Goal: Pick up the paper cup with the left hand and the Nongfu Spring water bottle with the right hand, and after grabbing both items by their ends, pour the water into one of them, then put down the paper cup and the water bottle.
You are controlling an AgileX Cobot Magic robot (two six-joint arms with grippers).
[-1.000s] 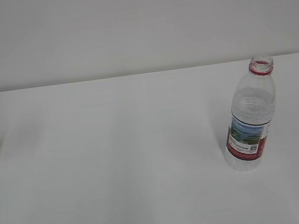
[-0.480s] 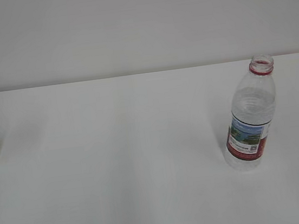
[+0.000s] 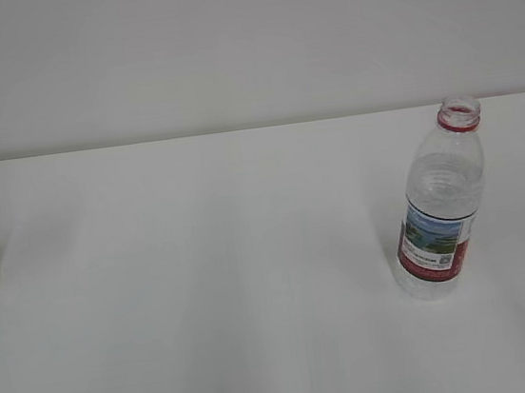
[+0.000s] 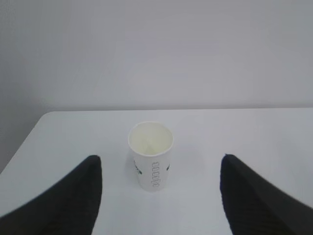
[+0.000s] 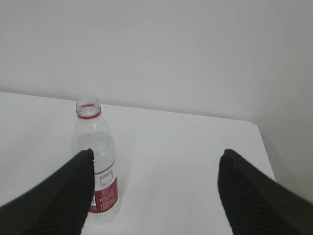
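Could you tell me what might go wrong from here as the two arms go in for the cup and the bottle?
1. The bottle sits off to the left in the right wrist view, close to the right claw's left finger; a straight advance may knock over the tall, uncapped bottle and spill its water.
2. The paper cup is light and looks empty; though roughly centred before the open left claw, a glancing finger could tip it.
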